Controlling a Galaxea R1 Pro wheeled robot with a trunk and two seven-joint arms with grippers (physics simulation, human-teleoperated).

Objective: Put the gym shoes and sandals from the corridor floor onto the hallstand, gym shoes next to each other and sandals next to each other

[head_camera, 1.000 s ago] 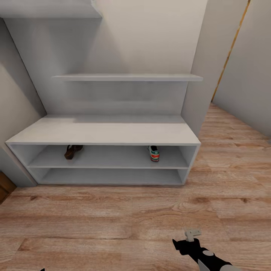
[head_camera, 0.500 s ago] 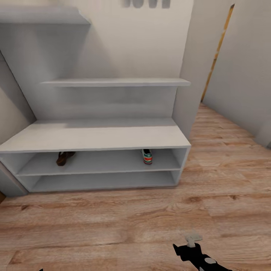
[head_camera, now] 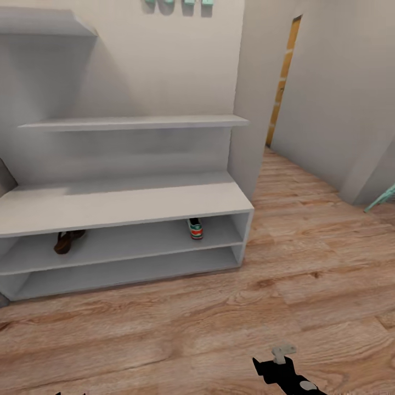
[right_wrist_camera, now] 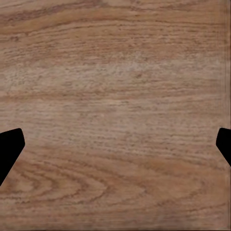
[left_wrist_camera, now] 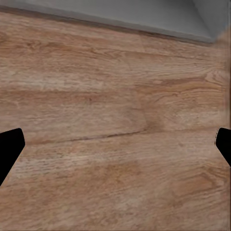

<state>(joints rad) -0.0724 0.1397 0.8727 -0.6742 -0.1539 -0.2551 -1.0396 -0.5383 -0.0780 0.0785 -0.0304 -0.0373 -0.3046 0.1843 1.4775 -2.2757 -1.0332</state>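
On the pale grey-white hallstand [head_camera: 126, 200], upper open shelf, a dark brown leather sandal [head_camera: 65, 241] sits at nine o'clock and a white green-striped gym shoe [head_camera: 195, 228] toward three: half remains, I judge. Both jaws gape empty over matte wood-grain plank floor [head_camera: 230, 323].

Cropped, unreadable teal lettering [head_camera: 178, 5] on the wall [head_camera: 164, 60].

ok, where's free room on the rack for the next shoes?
Upper low shelf: bare stretch between the sandal at its left and the gym shoe at its right. Bottom shelf and bench top look bare. Nowhere crowded.
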